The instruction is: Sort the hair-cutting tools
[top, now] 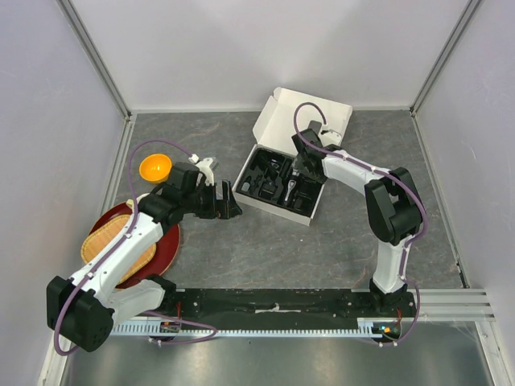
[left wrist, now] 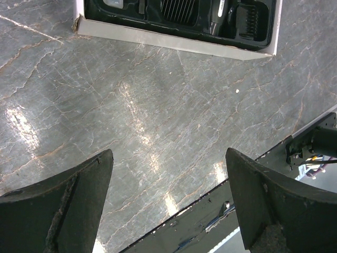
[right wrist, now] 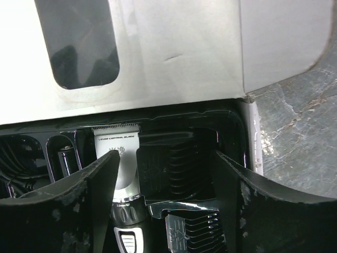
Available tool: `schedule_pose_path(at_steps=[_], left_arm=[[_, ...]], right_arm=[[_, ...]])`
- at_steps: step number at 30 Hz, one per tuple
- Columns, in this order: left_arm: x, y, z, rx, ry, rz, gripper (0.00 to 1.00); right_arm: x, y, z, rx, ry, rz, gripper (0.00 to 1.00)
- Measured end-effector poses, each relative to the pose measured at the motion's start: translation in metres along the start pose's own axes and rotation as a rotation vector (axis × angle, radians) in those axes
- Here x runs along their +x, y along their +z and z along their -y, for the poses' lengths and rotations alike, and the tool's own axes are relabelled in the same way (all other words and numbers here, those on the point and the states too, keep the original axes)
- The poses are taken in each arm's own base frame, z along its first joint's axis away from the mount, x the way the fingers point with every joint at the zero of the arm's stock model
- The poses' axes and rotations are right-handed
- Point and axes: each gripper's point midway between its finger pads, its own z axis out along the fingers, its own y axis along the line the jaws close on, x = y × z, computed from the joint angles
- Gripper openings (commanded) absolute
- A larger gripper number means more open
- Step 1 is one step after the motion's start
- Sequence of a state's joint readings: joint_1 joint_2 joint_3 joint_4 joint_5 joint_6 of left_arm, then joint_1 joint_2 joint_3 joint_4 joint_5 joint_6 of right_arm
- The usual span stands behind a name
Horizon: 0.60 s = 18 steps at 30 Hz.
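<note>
While pale walls (top: 241, 48) enclose it, the grey veined table (top: 265, 249) gleams.

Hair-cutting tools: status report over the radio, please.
Left tool open, empty over table. Right tool open, straddling guard comb in tray. Hair clipper seated alongside. Box lid open behind.

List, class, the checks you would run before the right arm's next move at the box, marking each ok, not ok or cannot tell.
1. Open right gripper: ok, fingers stand apart.
2. Centred over the comb: ok, a finger on each side.
3. Fingers clear of the comb: cannot tell.
4. Beside it, clipper lying in the tray: ok.
5. Open lid: ok, folded back.
6. Free left gripper: ok, open and empty over the table.
</note>
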State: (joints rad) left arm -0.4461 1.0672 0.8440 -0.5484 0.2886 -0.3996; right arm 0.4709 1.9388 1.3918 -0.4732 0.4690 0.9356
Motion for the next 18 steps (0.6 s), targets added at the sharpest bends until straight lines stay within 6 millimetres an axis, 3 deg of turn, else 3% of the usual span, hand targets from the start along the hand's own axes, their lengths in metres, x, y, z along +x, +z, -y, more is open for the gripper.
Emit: schedule_pose_path(at_steps=[3,10,18], left_arm=[[0.000,0.000,0.000,0.000,0.000,0.000,0.93],[0.000,0.000,0.000,0.000,-0.001,-0.001,0.93],[0.000,0.000,0.000,0.000,-0.001,-0.001,0.93]], right_arm=[[0.000,-0.001,0.003,0.009,-0.024,0.000,0.97],[-0.009,-0.011,0.008,0.034,-0.122,0.005,0.98],[-0.015,-0.025,0.009,0.038,-0.164,0.023,0.77]])
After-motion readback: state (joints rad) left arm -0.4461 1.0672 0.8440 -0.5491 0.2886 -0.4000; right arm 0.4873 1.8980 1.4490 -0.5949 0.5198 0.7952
